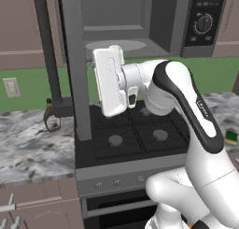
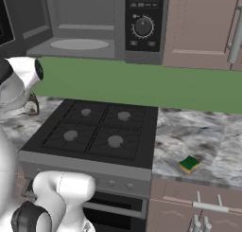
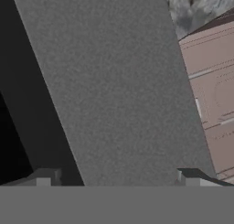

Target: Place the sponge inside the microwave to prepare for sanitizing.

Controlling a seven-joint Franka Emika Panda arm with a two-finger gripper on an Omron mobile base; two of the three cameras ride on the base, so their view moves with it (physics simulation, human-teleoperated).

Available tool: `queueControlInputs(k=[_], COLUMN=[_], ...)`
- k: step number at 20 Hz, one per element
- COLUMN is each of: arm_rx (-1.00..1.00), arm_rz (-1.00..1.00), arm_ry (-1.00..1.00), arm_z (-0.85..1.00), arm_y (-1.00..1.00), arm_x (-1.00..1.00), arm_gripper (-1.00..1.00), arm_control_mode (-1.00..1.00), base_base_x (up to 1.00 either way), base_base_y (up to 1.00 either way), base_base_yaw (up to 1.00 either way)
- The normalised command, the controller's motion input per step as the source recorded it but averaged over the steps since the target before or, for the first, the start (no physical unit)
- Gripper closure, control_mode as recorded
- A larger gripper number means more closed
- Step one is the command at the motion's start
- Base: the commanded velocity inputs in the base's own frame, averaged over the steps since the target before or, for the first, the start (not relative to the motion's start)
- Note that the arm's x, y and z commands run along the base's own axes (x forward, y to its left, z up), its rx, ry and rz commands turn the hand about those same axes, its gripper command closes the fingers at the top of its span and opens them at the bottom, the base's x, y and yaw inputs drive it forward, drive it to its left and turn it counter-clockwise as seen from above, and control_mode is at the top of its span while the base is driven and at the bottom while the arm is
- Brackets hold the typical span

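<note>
Left base view, microwave (image 1: 154, 22): it is hanging above the stove with its door (image 1: 74, 60) swung wide open toward the camera; the grey interior with the round plate (image 1: 115, 45) is showing, and the dial panel is sitting at the right.
Left base view, arm: the white hand (image 1: 111, 81) is standing in front of the open oven, just beside the inner face of the door, above the stove (image 1: 135, 134).
Left base view, sponge (image 1: 231, 138): it is lying on the marble surface (image 1: 28, 144) at the far right edge, well apart from the hand.
Left base view, bottle (image 1: 51, 118): a brown bottle with a white label is standing on the surface left of the stove, near the long black door handle (image 1: 49, 50).
Right base view, sponge (image 2: 189, 164): it is lying flat, green side up, on the surface (image 2: 203, 131) to the right of the stove (image 2: 94, 131), near the front edge.
Right base view, microwave (image 2: 94, 22): the cavity is standing open, with the round plate (image 2: 79, 44) inside and the dial panel at its right.
Hand view, fingers (image 3: 118, 181): the two tips are standing far apart, released, with nothing between them.
Hand view, door (image 3: 114, 81): its grey face is lying close in front of the fingers; whether they are touching it, I cannot tell.
Hand view, cabinet (image 3: 212, 95): a brown cabinet front is showing at the right, with a piece of marble surface (image 3: 196, 8) above it.
</note>
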Motion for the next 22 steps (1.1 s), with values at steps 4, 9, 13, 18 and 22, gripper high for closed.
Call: queueControlInputs(k=[4,9,13,18,22], arm_rx=[0.00,0.00,0.00,-0.05,-0.07], arm_rz=[0.00,0.00,0.00,-0.06,-0.02], arm_ry=[0.00,0.01,0.02,0.00,0.01], arm_z=[-0.06,0.00,0.00,-0.03,-0.02], arm_y=[0.44,0.23,0.00,-0.08,-0.95], arm_x=[0.04,0.19,0.06,0.02,0.31], arm_gripper=[-1.00,-1.00,-1.00,-1.00,-1.00], arm_control_mode=[-1.00,-1.00,-1.00,-1.00,-1.00], base_base_x=[0.00,0.00,0.00,0.00,0.00], base_base_y=[0.00,0.00,0.00,0.00,0.00], base_base_yaw=[0.00,0.00,0.00,0.00,0.00])
